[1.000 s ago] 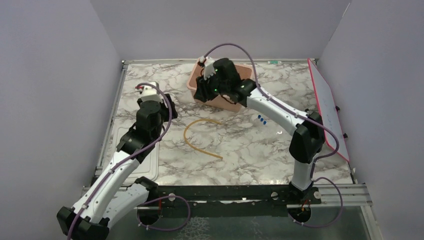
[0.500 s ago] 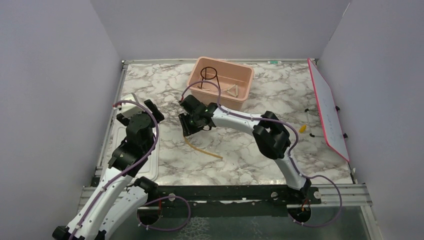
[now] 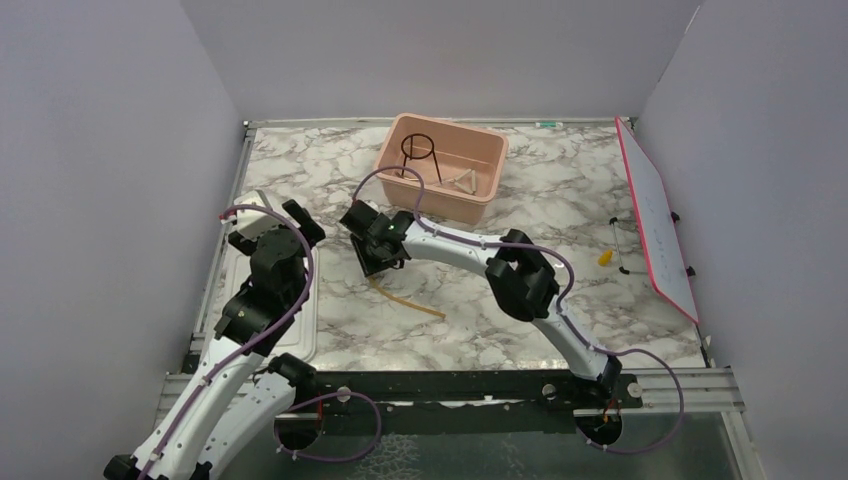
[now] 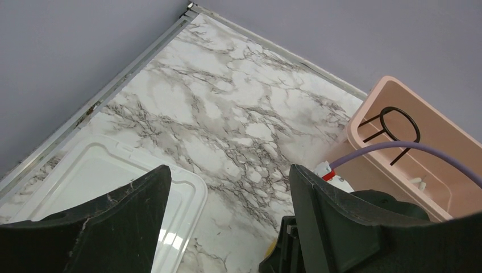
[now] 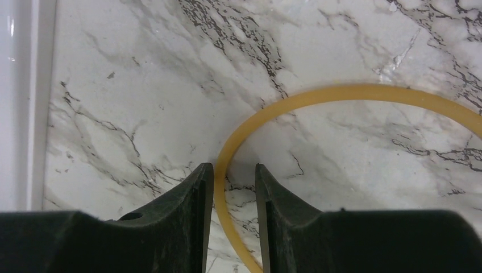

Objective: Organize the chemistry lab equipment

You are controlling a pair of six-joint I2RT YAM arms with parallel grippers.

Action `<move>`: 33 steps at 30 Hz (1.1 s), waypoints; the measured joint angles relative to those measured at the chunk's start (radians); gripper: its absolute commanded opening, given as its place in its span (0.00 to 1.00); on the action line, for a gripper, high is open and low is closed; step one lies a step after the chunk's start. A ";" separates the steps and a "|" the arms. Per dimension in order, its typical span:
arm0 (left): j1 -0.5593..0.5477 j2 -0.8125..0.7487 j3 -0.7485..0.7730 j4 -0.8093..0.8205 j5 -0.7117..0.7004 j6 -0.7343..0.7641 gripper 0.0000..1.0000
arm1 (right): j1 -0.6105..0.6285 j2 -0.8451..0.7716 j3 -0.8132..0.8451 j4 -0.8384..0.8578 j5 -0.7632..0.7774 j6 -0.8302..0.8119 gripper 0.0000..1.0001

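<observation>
The curved tan rubber tube lies on the marble table. My right gripper is low over its left bend, with one finger on each side and a small gap to the tube, not clamped. In the top view the right gripper covers that bend and the tube's tail shows below it. The black wire ring stand stands in the pink tub beside metal tongs. My left gripper is open and empty above the lid's far end. The blue pieces are not visible.
The flat white lid lies at the left edge and shows in the left wrist view. A thin rod and a small yellow piece lie at the right. A red-edged white board leans on the right wall.
My right arm swung from over the pink tub down and left to the tube's bend. My left arm drew back a little toward the left.
</observation>
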State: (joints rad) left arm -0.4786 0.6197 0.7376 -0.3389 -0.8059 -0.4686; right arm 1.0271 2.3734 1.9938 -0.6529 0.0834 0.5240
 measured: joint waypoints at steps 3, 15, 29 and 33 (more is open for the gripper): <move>0.005 0.000 0.000 -0.001 -0.007 -0.005 0.80 | 0.014 0.000 0.003 -0.019 0.040 -0.001 0.35; 0.021 0.001 0.000 -0.002 -0.016 -0.018 0.80 | 0.036 0.041 0.076 -0.082 0.063 -0.022 0.12; 0.028 -0.013 -0.008 -0.003 -0.056 -0.051 0.81 | 0.040 -0.066 -0.073 0.027 0.076 -0.047 0.01; 0.028 -0.026 -0.015 -0.004 -0.057 -0.052 0.82 | 0.040 -0.187 -0.095 0.082 0.069 -0.100 0.01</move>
State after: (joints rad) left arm -0.4507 0.5941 0.7227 -0.3428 -0.8631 -0.5205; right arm 1.0676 2.1860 1.8984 -0.5709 0.1528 0.4244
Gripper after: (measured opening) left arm 0.813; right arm 0.014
